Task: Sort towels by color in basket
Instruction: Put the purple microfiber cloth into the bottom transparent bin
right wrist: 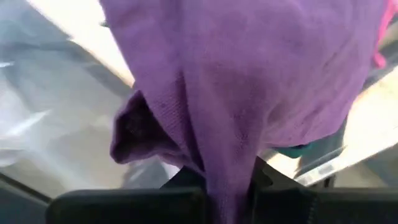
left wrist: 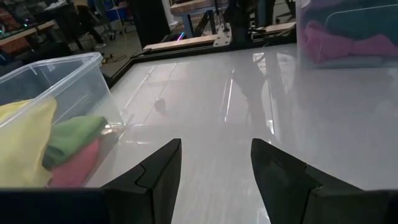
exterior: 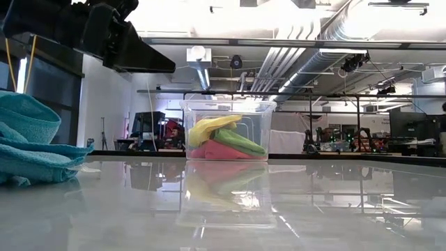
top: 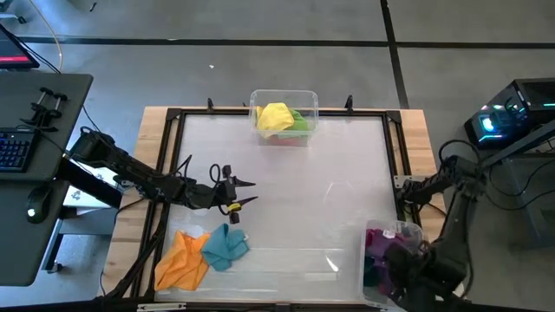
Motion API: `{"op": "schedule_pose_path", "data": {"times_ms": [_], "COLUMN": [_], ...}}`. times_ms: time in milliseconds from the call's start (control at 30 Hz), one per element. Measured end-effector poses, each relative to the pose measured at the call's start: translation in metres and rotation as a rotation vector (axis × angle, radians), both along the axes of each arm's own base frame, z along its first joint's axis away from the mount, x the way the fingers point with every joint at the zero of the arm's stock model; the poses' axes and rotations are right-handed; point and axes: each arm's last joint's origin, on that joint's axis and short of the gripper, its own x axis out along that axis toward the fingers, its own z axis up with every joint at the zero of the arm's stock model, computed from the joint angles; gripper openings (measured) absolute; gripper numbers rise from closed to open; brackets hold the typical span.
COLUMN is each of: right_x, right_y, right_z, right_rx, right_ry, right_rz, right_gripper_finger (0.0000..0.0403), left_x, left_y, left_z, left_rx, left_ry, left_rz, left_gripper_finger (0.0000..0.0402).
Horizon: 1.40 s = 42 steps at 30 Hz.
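Note:
My right gripper [right wrist: 227, 186] is shut on the purple towel [right wrist: 249, 81] over the clear basket [top: 375, 286] at the table's near right corner, which holds magenta cloth [top: 379, 236]. My left gripper [left wrist: 214, 165] hangs open above the table's left middle [top: 238, 195], with nothing between its fingers. An orange towel [top: 182, 260] and a teal towel [top: 225, 247] lie crumpled side by side on the table near its front left. A second clear basket [top: 284, 117] at the far edge holds yellow, green and pink towels. My right gripper pinches a bunched fold of the purple towel [right wrist: 217, 168] between its two fingers, coming from above and pointing down. The cloth hangs slack below the fingers in several gathered layers, over the near right basket. Whether its lower end touches what lies in the basket, I cannot tell.
A black frame [top: 173, 117] runs round the white tabletop. The table's middle [top: 312, 199] between the two baskets is bare. A desk with a keyboard [top: 13, 147] stands left of the table.

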Motion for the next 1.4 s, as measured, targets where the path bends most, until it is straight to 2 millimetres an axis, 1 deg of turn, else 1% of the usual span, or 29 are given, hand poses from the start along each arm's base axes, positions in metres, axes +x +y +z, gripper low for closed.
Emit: {"op": "schedule_pose_path", "data": {"times_ms": [133, 200, 300, 400, 500, 567, 667, 733, 867, 967, 1067, 1133, 1233, 1300, 1400], "right_x": [0.01, 0.011, 0.009, 0.003, 0.0, -0.001, -0.003, -0.003, -0.004, -0.006, -0.01, -0.012, -0.007, 0.0, 0.015], "right_y": [-0.008, -0.014, -0.022, -0.029, -0.034, -0.037, -0.039, -0.039, -0.043, -0.048, -0.057, -0.064, -0.078, -0.087, -0.102], "right_z": [-0.028, -0.042, -0.065, -0.084, -0.094, -0.094, -0.089, -0.079, -0.052, -0.027, -0.006, 0.006, 0.021, 0.026, 0.024], "right_rx": [0.062, 0.1, 0.175, 0.193, 0.192, 0.185, 0.164, 0.167, 0.208, 0.258, 0.259, 0.224, 0.155, 0.097, -0.007], "right_ry": [-0.007, 0.028, 0.118, 0.156, 0.162, 0.166, 0.177, 0.156, 0.097, 0.043, 0.011, -0.034, -0.178, -0.28, -0.363], "right_rz": [0.054, 0.045, 0.054, 0.066, 0.042, 0.026, -0.02, -0.063, -0.125, -0.173, -0.237, -0.269, -0.288, -0.269, -0.223], "right_gripper_finger": [0.0016, 0.0017, 0.0017, 0.0017, 0.0018, 0.0025, 0.0053, 0.0079, 0.0133, 0.0159, 0.0167, 0.0168, 0.0168, 0.0169, 0.0169], "left_x": [0.0, 0.0, 0.0, 0.0, 0.0, 0.0, 0.0, 0.0, 0.001, 0.001, 0.001, 0.001, 0.001, 0.001, 0.001], "left_y": [0.0, 0.0, 0.0, 0.0, 0.0, 0.0, 0.0, 0.0, 0.0, 0.0, 0.0, 0.0, 0.0, 0.0, 0.0], "left_z": [0.0, 0.0, 0.0, 0.0, 0.0, 0.0, 0.001, 0.002, 0.002, 0.002, 0.002, 0.002, 0.002, 0.002, 0.002], "left_rx": [-0.003, -0.003, -0.004, -0.004, -0.004, -0.004, -0.007, -0.01, -0.013, -0.013, -0.014, -0.014, -0.014, -0.015, -0.017], "left_ry": [-0.001, -0.001, -0.001, -0.001, -0.001, -0.002, -0.01, -0.017, -0.026, -0.027, -0.027, -0.027, -0.027, -0.027, -0.028], "left_rz": [0.001, 0.001, 0.001, 0.001, 0.001, 0.001, 0.001, 0.001, 0.001, 0.0, -0.002, -0.002, -0.003, -0.003, -0.002], "left_gripper_finger": [0.0182, 0.0182, 0.0182, 0.0182, 0.0182, 0.0182, 0.0182, 0.0182, 0.0182, 0.0182, 0.0182, 0.0182, 0.0182, 0.0182, 0.0182]}}
